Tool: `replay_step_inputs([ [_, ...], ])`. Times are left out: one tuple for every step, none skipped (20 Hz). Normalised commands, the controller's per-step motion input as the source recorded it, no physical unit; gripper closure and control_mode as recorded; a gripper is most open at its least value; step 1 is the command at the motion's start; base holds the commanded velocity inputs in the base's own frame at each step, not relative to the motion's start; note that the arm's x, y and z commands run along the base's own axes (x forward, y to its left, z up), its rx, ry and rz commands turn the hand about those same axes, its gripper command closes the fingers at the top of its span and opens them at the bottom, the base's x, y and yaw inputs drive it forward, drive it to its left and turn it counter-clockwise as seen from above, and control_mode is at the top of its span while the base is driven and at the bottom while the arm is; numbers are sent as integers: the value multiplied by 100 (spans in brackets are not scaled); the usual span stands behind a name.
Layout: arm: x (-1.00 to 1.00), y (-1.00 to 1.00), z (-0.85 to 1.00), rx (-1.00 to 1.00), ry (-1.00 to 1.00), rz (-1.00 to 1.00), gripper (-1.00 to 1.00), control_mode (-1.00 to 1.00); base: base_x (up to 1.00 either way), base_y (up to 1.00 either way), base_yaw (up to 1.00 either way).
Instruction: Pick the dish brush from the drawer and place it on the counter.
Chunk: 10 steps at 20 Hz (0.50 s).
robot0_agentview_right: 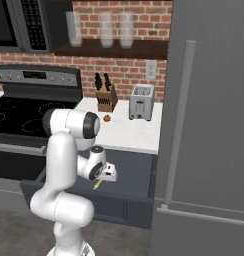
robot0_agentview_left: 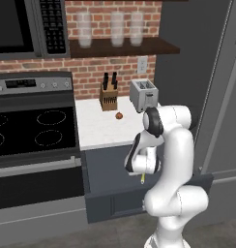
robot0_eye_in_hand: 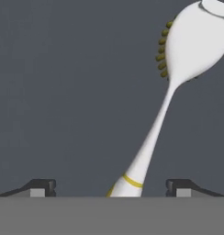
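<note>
The dark grey drawer stands pulled out below the white counter. Inside it lies the dish brush, with a white head, a white stem and a yellow band near the handle end. A bit of its yellow handle pokes out under my hand. My gripper is down in the drawer and open. Its two tips stand wide apart on either side of the handle, not touching it.
On the counter are a knife block, a toaster and a small round brown item. The black stove lies to the left, and the tall grey fridge to the right. A shelf with glasses hangs above.
</note>
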Motion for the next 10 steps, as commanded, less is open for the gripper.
replay_step_inputs([
  [0,0,-9,0,0,0,100,-100,0,0,0],
  [0,0,0,0,0,0,100,-100,0,0,0],
  [0,0,0,0,0,0,100,-100,0,0,0],
  [0,0,0,0,0,0,100,-100,0,0,0],
  [0,0,0,0,0,0,100,-100,0,0,0],
  [0,0,0,0,0,0,100,-100,0,0,0],
  [0,0,0,0,0,0,100,-100,0,0,0],
  [0,0,0,0,0,0,100,-100,0,0,0],
  [0,0,0,0,0,0,100,-100,0,0,0],
  [0,0,0,0,0,0,100,-100,0,0,0],
])
